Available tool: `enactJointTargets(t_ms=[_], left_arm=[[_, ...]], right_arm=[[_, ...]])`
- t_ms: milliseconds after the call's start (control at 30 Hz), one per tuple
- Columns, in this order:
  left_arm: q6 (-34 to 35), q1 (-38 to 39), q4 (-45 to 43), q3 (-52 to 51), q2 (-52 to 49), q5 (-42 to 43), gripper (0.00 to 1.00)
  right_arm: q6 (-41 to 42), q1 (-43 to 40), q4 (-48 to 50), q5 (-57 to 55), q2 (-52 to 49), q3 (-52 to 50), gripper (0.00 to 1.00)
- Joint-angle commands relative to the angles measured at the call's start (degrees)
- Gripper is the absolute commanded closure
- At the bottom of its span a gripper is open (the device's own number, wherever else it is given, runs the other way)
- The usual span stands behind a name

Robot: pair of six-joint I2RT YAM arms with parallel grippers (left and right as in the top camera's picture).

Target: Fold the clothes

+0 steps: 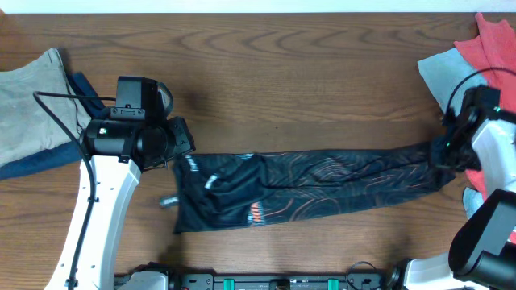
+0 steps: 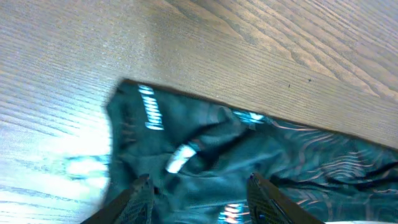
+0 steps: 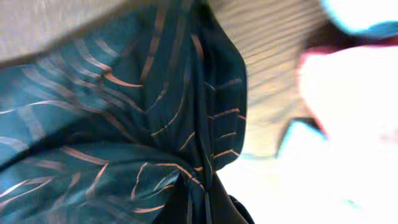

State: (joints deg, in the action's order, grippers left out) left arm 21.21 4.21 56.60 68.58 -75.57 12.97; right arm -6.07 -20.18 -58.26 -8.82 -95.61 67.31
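Both hands seemingly at jersey ends

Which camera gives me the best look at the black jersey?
Overhead. It shows the black jersey whole, stretched across the table. The left wrist view catches only one end with white lettering; the right wrist view only a blurred close-up of bunched fabric with orange lines.

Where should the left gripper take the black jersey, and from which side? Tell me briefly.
Take the black jersey at its left end, at the far corner by the white lettering, pinching from above. It lies flat in a long band on the table, its other end apparently gathered in the right gripper, and the open left gripper hovers over that end.
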Motion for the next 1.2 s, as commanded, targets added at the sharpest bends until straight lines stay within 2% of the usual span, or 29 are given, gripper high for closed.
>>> enactJointTargets(t_ms=[0,267,633,800,1167], left_arm=[[0.35,-0.28,0.13,0.0,0.35,-0.13,0.5],[0.35,-0.28,0.15,0.0,0.35,-0.13,0.5],[0.35,-0.28,0.35,0.0,0.35,-0.13,0.5],[0.35,-0.28,0.35,0.0,0.35,-0.15,0.5],[0.33,-0.28,0.37,0.0,0.35,-0.13,0.5]], right_arm=[[2.16,-0.46,-2.1,-1.86,0.26,4.42,0.99],[-0.09,5.25,-5.97,3.26,0.37,6.25,0.99],[-0.24,26.23,-10.73,4.02,0.37,5.81,0.99],[3.74,33.79,-10.08,4.85,0.35,4.59,0.99],[5.84,40.83,-9.92,8.02,0.35,3.82,0.98]])
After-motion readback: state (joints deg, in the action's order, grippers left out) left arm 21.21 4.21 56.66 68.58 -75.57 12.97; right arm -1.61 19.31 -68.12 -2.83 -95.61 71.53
